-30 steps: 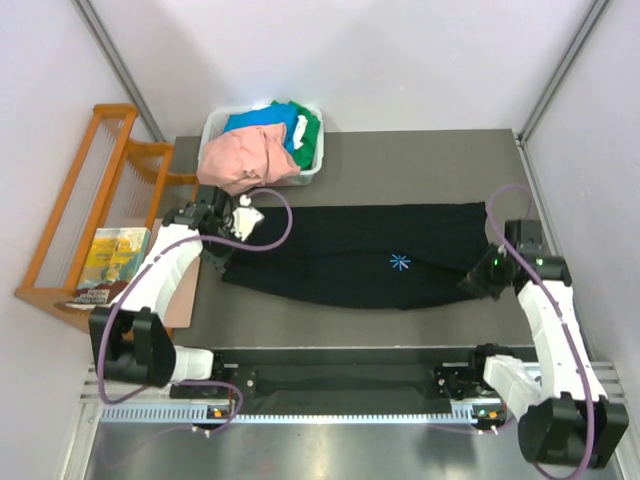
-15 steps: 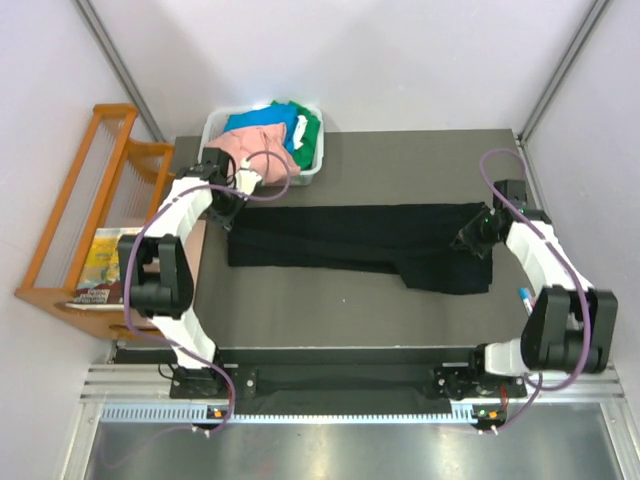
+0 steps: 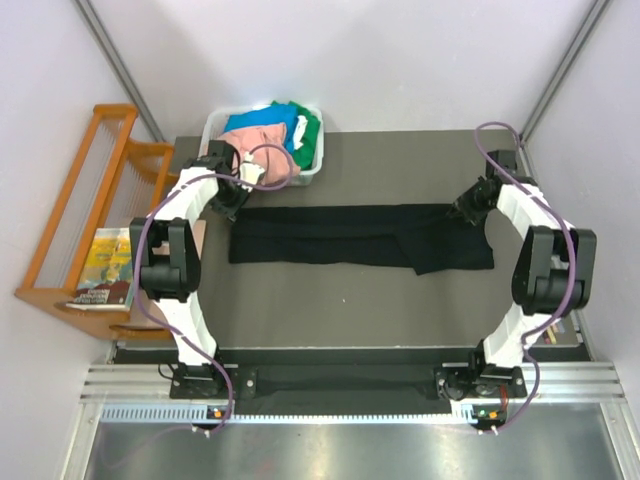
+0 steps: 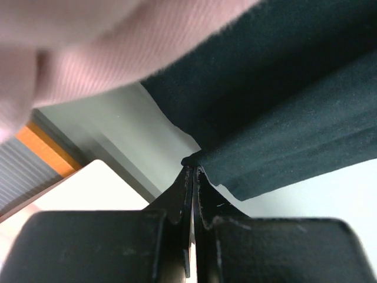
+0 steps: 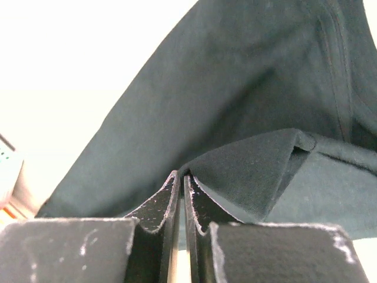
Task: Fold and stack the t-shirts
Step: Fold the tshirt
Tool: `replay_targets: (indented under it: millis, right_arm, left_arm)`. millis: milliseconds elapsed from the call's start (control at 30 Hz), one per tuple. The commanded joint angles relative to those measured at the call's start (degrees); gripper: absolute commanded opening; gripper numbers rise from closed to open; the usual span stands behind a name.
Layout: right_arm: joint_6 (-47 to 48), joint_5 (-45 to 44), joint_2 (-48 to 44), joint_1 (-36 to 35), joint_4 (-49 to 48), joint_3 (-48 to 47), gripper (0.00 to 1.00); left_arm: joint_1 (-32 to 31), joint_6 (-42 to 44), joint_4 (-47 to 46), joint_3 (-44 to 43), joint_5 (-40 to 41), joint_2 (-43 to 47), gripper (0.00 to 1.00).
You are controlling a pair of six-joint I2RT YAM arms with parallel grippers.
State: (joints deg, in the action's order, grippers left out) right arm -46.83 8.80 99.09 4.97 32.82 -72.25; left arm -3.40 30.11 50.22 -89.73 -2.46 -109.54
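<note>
The left gripper [image 4: 191, 171] is clamping a corner of the black t-shirt [image 3: 340, 232] at its fingertips, and the right gripper [image 5: 179, 177] is likewise pinching a doubled edge. The shirt is lying stretched between them. Soft and limp, it is likely going to sag unless held by its corners.

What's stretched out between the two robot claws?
The black t-shirt, folded into a long strip, runs from the left gripper to the right gripper, seen in the top view.

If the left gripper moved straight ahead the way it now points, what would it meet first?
The black t-shirt, whose edge the left gripper pinches; beyond that probably the grey table top, though depth is unclear.
</note>
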Motion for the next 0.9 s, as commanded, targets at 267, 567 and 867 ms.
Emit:
replay_targets:
  millis: [267,567,867]
  right_arm:
    - [-1.5,-2.7,10.1,-0.3,-3.2,-6.4,0.02]
    - [1.5,-3.5,18.2,-0.5,-0.1,-13.7,0.05]
    - [4.4,-5.5,15.5,-0.7,2.3,-13.9,0.61]
  left_arm:
    - [0.5,0.0,-3.6,3.2,1.9,1.8,0.94]
    - [-3.7,-2.9,3.4,3.2,-1.3,10.8,0.99]
    - [-13.4,-7.9,-0.6,12.6,-0.5,10.8,0.99]
